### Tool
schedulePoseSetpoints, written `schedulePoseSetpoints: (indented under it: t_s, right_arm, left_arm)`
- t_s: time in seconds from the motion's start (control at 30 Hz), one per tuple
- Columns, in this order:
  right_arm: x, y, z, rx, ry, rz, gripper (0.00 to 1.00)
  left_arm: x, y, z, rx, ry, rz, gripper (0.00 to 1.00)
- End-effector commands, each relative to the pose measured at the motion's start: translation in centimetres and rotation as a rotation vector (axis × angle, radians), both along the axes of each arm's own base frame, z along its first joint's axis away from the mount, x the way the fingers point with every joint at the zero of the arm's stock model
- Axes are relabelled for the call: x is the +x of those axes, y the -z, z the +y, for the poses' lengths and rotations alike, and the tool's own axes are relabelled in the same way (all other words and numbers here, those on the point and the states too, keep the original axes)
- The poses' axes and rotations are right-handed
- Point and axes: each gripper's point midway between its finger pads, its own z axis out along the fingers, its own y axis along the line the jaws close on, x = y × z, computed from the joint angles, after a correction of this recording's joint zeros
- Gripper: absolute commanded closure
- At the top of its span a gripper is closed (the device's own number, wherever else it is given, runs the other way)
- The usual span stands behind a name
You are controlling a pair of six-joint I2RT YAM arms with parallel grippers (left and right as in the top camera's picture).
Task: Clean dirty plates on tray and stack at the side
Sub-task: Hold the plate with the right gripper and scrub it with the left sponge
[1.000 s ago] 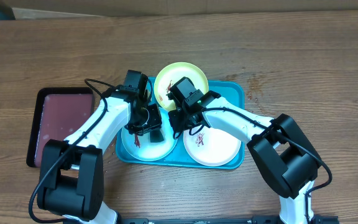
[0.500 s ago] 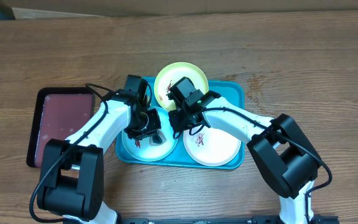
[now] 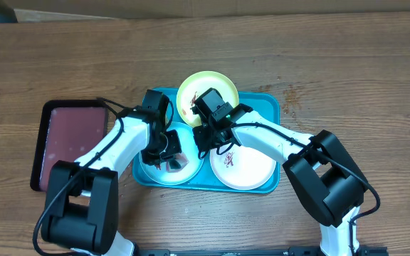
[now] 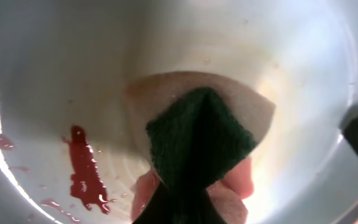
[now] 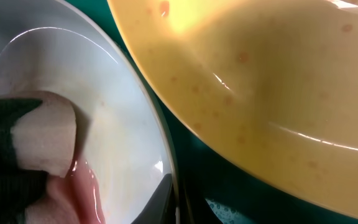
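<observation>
Left jaws clenched on your sponge [image 4: 197, 134]: green scourer face toward the camera, tan foam pressed onto the pale blue plate [image 3: 180, 175]. Your left gripper [image 3: 168, 151] sits over that plate, which lies in the left half of the tray [image 3: 265, 107]. In the left wrist view a red smear [image 4: 82, 171] is on the plate floor just left of the sponge, not touching it, with smaller red specks nearer the rim.

Right jaws look clamped on the same plate's right rim. The right wrist view shows one dark finger [image 5: 159, 199] inside the rim and another dark part outside, with the rim between. Your right gripper [image 3: 206, 138] is near tray centre, between the three plates.

Yellow plate [image 3: 208, 89] is at the far side, overlapping the tray's far rim and partly off the tray; can't tell its tilt. It shows faint reddish spots in the right wrist view. White plate [image 3: 253, 169] lies in the tray's right half, with reddish marks near its middle. Maroon tray [image 3: 73, 135] sits on the table [image 3: 347, 64] left of the cyan one, apart from it.
</observation>
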Motion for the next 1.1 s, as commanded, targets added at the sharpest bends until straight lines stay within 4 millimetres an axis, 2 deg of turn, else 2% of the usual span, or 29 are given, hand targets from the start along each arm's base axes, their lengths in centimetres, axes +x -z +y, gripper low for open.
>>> schedulePoseSetpoints:
  t_s: [0.0, 0.1, 0.27, 0.47, 0.53, 0.6, 0.7, 0.83, 0.93, 1.07]
  right_arm:
    - [-0.3, 0.6, -0.1, -0.012, 0.001, 0.014, 0.94]
    - [-0.3, 0.6, -0.1, -0.012, 0.001, 0.014, 0.95]
    - [-0.3, 0.6, -0.1, -0.012, 0.002, 0.013, 0.95]
    - [-0.3, 0.6, -0.1, -0.012, 0.001, 0.013, 0.95]
    - [-0.3, 0.6, -0.1, -0.012, 0.001, 0.013, 0.95]
    - [-0.3, 0.6, -0.1, -0.012, 0.001, 0.013, 0.95]
    - [-0.3, 0.6, -0.1, -0.012, 0.001, 0.013, 0.95]
    - [-0.2, 0.6, 0.0, -0.011, 0.001, 0.012, 0.95]
    - [-0.2, 0.5, 0.0, -0.009, 0.001, 0.010, 0.95]
    - [-0.2, 0.5, 0.0, -0.010, 0.001, 0.010, 0.95]
  left_arm:
    - [-2.9, 2.4, 4.8, 0.256, 0.012, 0.055, 0.96]
    - [-3.3, 2.4, 6.7, 0.358, 0.002, 0.055, 0.96]
    - [-2.6, 1.6, 8.2, 0.453, -0.020, 0.033, 0.96]
    - [-0.6, -1.8, 9.8, 0.577, -0.071, -0.005, 0.96]
    - [1.1, -4.0, 9.8, 0.589, -0.078, -0.039, 0.96]
    - [2.3, -5.3, 9.3, 0.568, -0.086, -0.065, 0.96]
    - [3.9, -6.6, 7.2, 0.456, -0.050, -0.095, 0.96]
    - [5.3, -7.1, 2.1, 0.169, 0.063, -0.125, 0.96]
    - [5.1, -6.9, -1.2, -0.016, 0.114, -0.121, 0.96]
    - [4.2, -5.7, -1.4, -0.039, 0.106, -0.092, 0.96]
